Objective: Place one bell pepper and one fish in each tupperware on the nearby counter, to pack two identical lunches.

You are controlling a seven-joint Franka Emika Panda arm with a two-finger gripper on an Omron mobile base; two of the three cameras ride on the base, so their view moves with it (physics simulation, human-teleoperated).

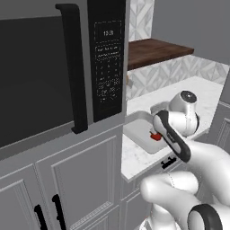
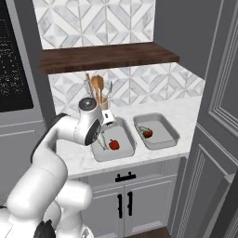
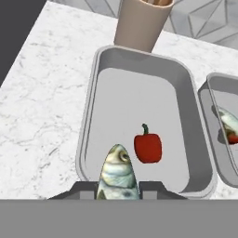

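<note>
Marble worktop point(image 2: 183, 111) w/ two tupperware; hand cam shows a fish point(image 3: 117, 174) clenched in the end effector point(image 3: 117, 188) over the left tupperware point(image 3: 183, 83), pepper point(image 3: 148, 147) inside. Right cam: arm bent down, second tupperware point(image 2: 163, 139) has pepper + fish.

Tupperware, two: one point(image 3: 183, 88) directly ahead of the pincer point(image 3: 117, 190), one point(image 3: 211, 93) off to its side. Bell peppers, two: one point(image 3: 148, 148) just beyond the pincer tips, one point(image 2: 147, 133) in the farther container. Fish, two: one point(image 3: 117, 175) between the fingertips, one point(image 3: 230, 122) alongside the farther pepper.
</note>
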